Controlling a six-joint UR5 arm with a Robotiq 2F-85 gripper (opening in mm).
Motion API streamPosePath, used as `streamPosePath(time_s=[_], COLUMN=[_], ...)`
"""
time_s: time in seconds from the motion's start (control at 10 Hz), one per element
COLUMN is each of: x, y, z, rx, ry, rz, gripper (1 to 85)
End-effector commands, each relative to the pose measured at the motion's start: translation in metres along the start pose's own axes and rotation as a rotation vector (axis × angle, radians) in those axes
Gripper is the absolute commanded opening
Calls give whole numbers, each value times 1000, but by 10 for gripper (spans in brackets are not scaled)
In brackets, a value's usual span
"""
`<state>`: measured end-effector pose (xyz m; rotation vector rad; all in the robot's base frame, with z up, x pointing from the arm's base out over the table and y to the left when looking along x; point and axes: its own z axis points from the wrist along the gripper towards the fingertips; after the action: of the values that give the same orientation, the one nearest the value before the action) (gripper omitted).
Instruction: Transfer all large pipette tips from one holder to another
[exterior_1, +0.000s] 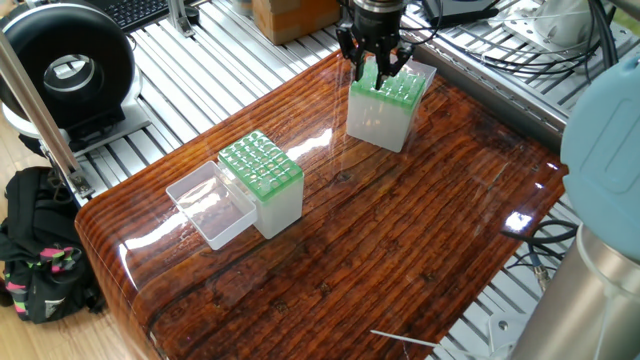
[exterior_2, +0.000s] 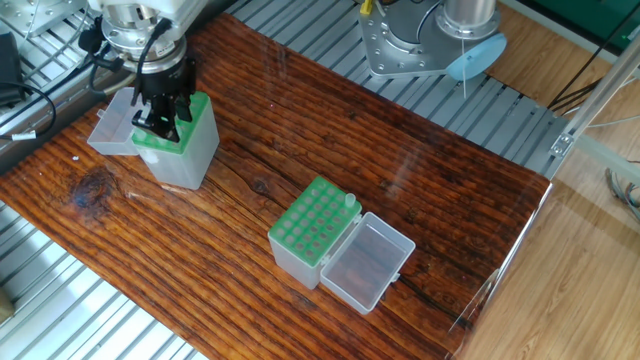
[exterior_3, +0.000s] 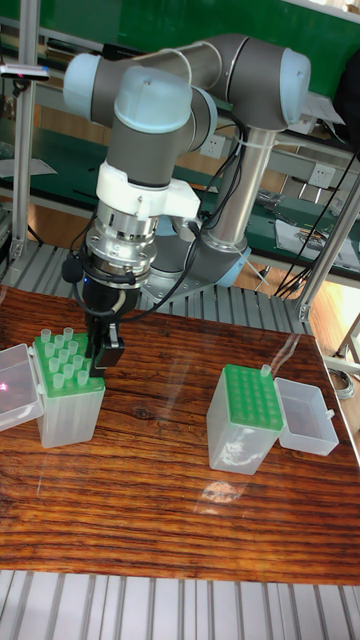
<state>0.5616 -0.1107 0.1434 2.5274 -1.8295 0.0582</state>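
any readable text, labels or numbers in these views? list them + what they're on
None legible.
Tip boxes: green grids and clear lids carry no print.
Arm: no visible marking.
Black round unit: a pale square label, too small to read.
Papers on the rear bench: blurred, unreadable.

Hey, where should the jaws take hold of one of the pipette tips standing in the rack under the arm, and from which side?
Grip a large pipette tip by its wide collar, the only part showing above the green rack; the tapered end is down in its hole. Come straight down from above, since the tips stand upright with neighbours close around them. The gripper already hangs over that rack, likely lined up for this.
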Motion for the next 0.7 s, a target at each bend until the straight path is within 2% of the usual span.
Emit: streamPosePath(time_s=[0.0,0.6], x=[-2,-1], y=[-3,-7], z=[-1,1], rx=[12,24], ry=[-13,-9], rz=[12,21], gripper=[407,380])
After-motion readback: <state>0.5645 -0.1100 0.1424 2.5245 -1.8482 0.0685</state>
